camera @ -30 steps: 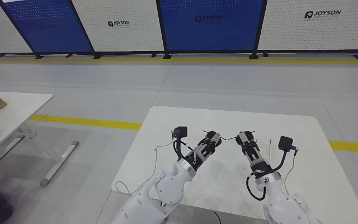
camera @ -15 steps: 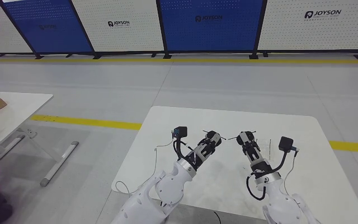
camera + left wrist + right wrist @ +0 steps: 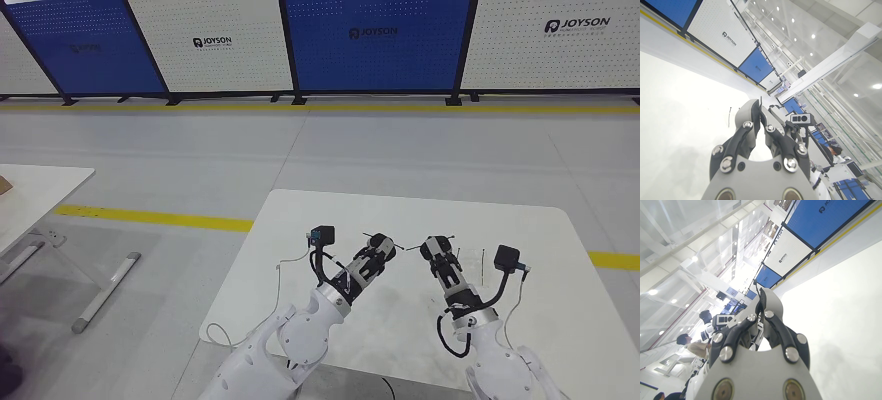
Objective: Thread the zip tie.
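**item 1: left tool** (image 3: 760,110). state: narrow, pads pressed together on a zip tie tip (image 3: 760,100), a thin black strip that sticks out just past the fingertips. place: above the worktop (image 3: 330,225), near its middle, angled toward the other arm in the top view.

**item 2: right tool** (image 3: 761,298). state: narrow, clamped on a black strip that runs down between its fingers. the zip tie head (image 3: 754,281), a small block on the end of that curved strip, stands clear beyond the fingertips. place: above the worktop, just beside the left tool and angled toward it. the two tools' tips are near each other but apart in the top view.

**item 3: relation of held pieces.** whether the zip tie tip and the zip tie head belong to one tie cannot be told. the part below the tools is hidden.

**item 4: loose zip tie** (image 3: 482,262). black and straight, lying flat on the worktop on the right tool's outer side, between that tool and the worktop's right edge. it touches neither tool. the left wrist view shows it as a thin dark line on the white surface.

**item 5: worktop.** white with rounded corners, standing on a grey floor.

**item 6: surroundings.**
- blue and white perforated panels (image 3: 375,40) stand in a row along the far side of the floor.
- a yellow floor line (image 3: 150,217) runs behind the worktop.
- a second white table (image 3: 35,190) stands at the left edge of the top view, well apart.
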Motion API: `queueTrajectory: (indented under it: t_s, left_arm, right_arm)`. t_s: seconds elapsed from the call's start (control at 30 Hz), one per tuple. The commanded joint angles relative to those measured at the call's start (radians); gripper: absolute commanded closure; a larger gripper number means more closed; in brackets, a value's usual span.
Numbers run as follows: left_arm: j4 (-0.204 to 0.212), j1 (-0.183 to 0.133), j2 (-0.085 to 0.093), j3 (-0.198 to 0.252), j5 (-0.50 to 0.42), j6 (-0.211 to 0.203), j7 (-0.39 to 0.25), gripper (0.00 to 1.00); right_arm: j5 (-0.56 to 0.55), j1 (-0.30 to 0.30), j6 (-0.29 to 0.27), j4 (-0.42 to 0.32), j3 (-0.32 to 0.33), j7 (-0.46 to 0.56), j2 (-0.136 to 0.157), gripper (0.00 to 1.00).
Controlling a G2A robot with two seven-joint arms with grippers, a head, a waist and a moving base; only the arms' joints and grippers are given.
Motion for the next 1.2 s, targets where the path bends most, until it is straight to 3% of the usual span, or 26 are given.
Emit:
queueTrajectory:
  t_s: [0.0, 1.17]
  left_arm:
    - [0.000, 0.000, 0.000, 0.000, 0.000, 0.000, 0.000, 1.00]
    - [0.000, 0.000, 0.000, 0.000, 0.000, 0.000, 0.000, 1.00]
  right_arm:
    - [0.006, -0.003, -0.003, -0.001, 0.005, -0.005, -0.002, 1.00]
    - [0.000, -0.005, -0.010, 0.011, 0.019, 0.021, -0.035, 1.00]
